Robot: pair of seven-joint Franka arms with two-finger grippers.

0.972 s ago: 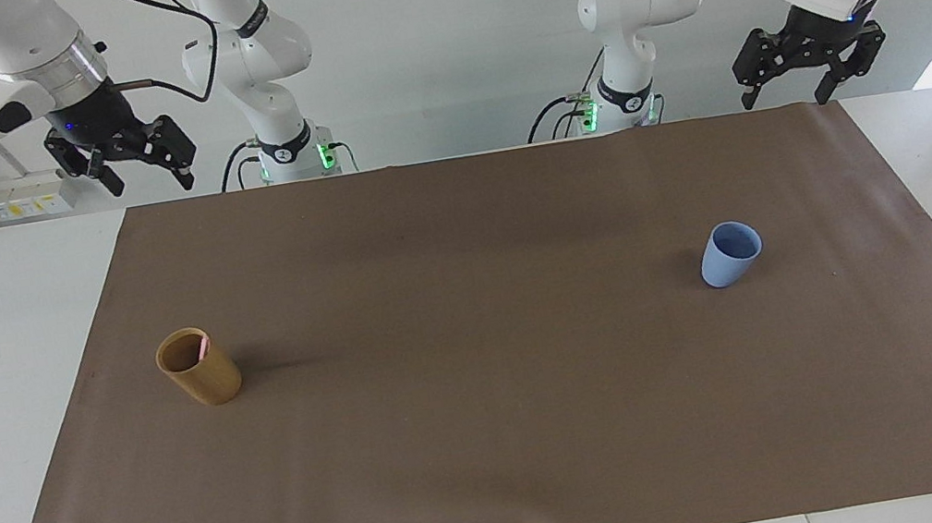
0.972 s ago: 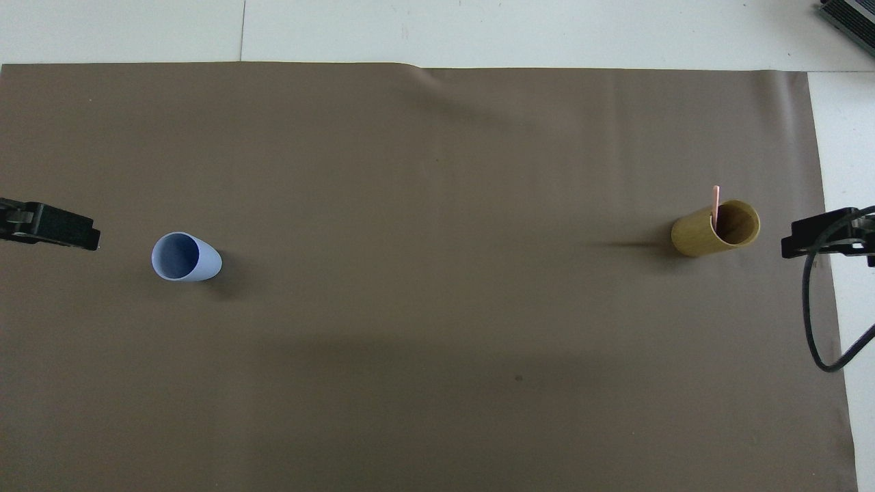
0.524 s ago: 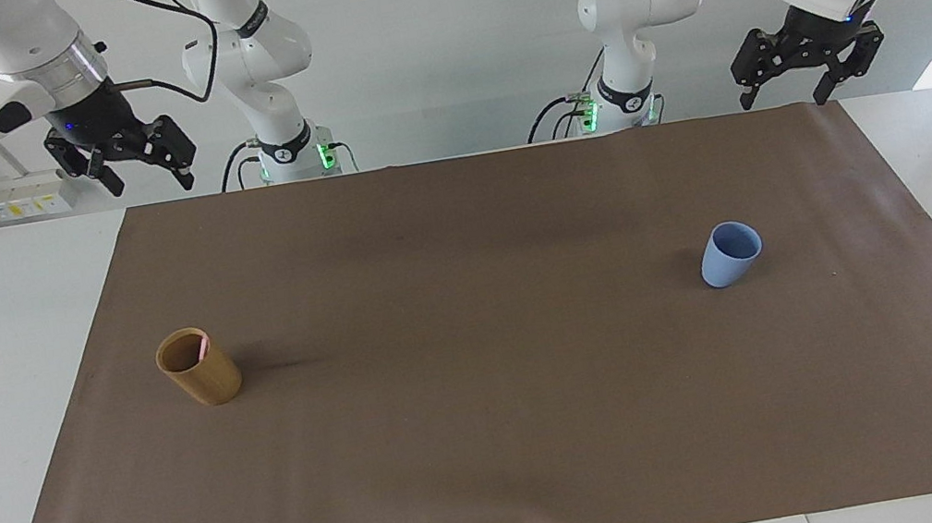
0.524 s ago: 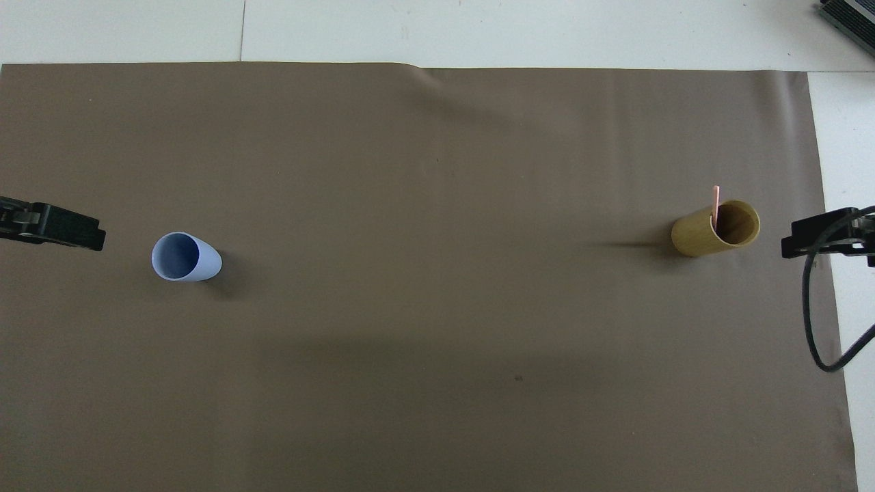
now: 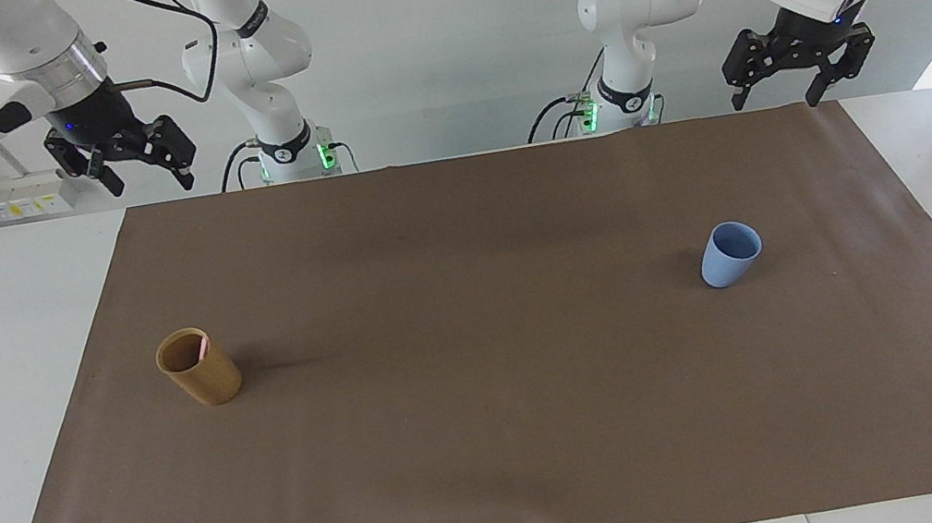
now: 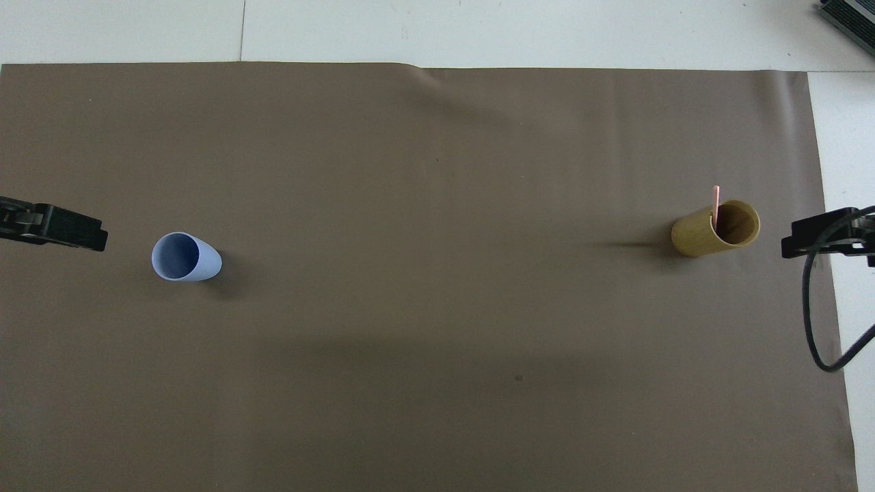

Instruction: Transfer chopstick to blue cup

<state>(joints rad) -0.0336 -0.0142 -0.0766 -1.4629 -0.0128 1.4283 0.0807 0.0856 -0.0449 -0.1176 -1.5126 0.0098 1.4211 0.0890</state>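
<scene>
**Two cups, nothing gripped**

Facing view: I see the chopstick (image 5: 204,345) standing in the bamboo cup (image 5: 199,367) near the right arm's end of the mat (image 5: 495,444); blue cup (image 5: 730,254) well apart. Right gripper (image 5: 139,173) and left gripper (image 5: 775,81) hang spread, empty.

Overhead view: the thin stick could slip or tip its cup. Since earlier, my left gripper has crept toward the blue cup.
</scene>
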